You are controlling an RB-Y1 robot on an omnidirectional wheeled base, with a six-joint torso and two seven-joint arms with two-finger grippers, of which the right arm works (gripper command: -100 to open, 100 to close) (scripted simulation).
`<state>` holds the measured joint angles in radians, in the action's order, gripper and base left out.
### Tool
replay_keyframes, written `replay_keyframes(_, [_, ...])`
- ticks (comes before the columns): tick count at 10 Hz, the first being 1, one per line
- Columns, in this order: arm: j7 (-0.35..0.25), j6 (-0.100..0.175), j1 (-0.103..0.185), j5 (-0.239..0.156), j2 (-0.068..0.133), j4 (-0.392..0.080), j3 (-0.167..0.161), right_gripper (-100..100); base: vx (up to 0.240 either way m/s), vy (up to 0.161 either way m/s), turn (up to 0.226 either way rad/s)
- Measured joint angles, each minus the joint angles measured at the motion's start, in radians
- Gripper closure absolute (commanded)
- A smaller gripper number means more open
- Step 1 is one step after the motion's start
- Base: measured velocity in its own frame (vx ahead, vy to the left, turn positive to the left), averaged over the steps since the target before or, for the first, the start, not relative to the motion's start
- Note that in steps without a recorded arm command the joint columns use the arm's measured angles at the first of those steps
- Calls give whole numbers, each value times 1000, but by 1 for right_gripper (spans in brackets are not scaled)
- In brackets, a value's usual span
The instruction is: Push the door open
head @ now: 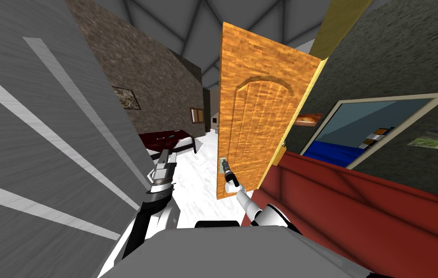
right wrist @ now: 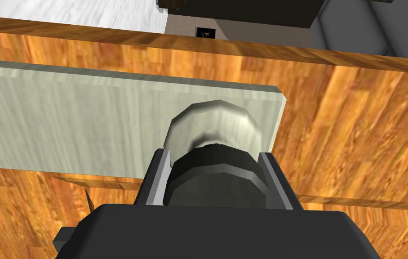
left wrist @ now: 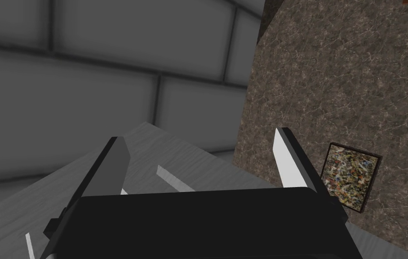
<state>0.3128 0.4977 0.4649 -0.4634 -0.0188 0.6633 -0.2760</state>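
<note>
Inside right pincer (right wrist: 214, 156), knob (right wrist: 213, 123) half-hidden.

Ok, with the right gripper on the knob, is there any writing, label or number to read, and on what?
No readable text anywhere.
The door and the pale plate behind its knob, which the right gripper grips, are bare.
The framed picture on the brown wall shows only speckles.
A small dark square beyond the door is too small to tell.
</note>
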Motion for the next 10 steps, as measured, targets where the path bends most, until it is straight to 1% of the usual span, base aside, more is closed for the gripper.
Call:
replay_keyframes(1, [8, -9, -12, -2, 3, 31, 1, 100, 57, 0, -10])
replay_keyframes(2, [23, -17, -23, -13, 11, 55, 1, 100, 119, 4, -27])
replay_keyframes(3, [50, -22, -30, -33, 10, 64, 7, 100, 119, -1, -69])
replay_keyframes(4, [59, -9, -12, -51, 20, 36, 7, 100, 78, -28, -76])
replay_keyframes(5, [58, 4, -7, -59, 32, 28, 10, 100, 32, -31, -10])
replay_keyframes(6, [65, 1, -22, -60, 35, 51, 13, -100, -94, -37, 132])
replay_keyframes(7, [71, 12, -8, -75, 46, 27, 15, -100, -214, -32, 126])
replay_keyframes(8, [85, 18, -5, -92, 53, 23, 20, -100, -258, -33, 74])
replay_keyframes(9, [107, 11, -15, -108, 57, 44, 27, -100, -262, -16, 150])
replay_keyframes(10, [128, 7, -19, -128, 57, 53, 33, -100, -236, -33, 122])
